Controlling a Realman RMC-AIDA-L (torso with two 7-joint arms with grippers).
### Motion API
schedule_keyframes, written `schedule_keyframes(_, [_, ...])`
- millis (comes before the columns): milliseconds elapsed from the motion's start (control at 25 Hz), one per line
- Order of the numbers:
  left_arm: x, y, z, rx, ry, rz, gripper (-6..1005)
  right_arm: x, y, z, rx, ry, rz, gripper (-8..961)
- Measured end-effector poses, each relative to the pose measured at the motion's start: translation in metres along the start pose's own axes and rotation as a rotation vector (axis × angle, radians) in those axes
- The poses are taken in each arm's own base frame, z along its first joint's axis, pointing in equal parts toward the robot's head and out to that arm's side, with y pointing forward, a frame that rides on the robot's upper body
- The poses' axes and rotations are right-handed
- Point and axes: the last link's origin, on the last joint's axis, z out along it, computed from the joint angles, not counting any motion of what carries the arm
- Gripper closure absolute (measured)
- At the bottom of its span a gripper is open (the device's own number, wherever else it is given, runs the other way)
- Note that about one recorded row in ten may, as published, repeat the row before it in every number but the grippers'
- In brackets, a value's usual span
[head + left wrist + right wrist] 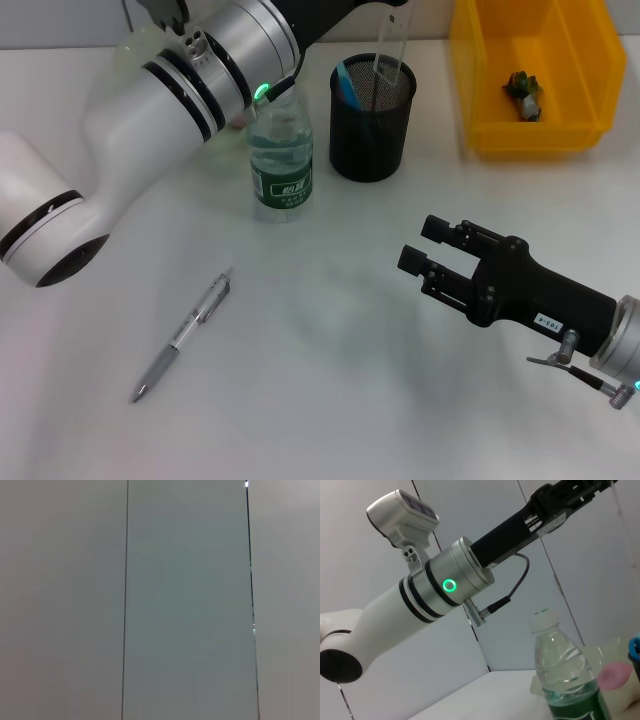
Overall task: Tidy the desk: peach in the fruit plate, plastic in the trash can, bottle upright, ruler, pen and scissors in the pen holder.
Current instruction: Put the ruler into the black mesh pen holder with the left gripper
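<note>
The clear ruler [388, 40] stands tilted in the mesh pen holder [372, 118], its upper end up by the left gripper [572, 495], whose jaws are closed on it. It looks thin, stiff, light and slick, so best pinched flat across its faces near the top. The pen [183, 336] lies alone on the worktop [320, 400], a slim, hard thing likely to roll; take it mid-barrel. Bare worktop lies all round it. The right gripper [428, 250] hovers near the middle, jaws open and holding nothing. The bottle [281, 160] stands upright just beside the holder, a tipping risk
</note>
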Motion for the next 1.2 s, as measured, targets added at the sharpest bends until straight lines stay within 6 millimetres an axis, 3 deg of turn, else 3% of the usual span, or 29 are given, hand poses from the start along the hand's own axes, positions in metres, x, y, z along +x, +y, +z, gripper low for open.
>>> schedule_keyframes(1000, [-0.009, -0.005, -0.002, 0.019, -0.044, 0.029, 601, -0.004, 0.0, 0.007, -0.015, -0.005, -0.005, 349])
schedule_keyframes(1200, [-0.011, -0.006, -0.003, 0.025, -0.056, 0.029, 602, -0.008, -0.007, 0.004, 0.057, -0.061, 0.019, 350])
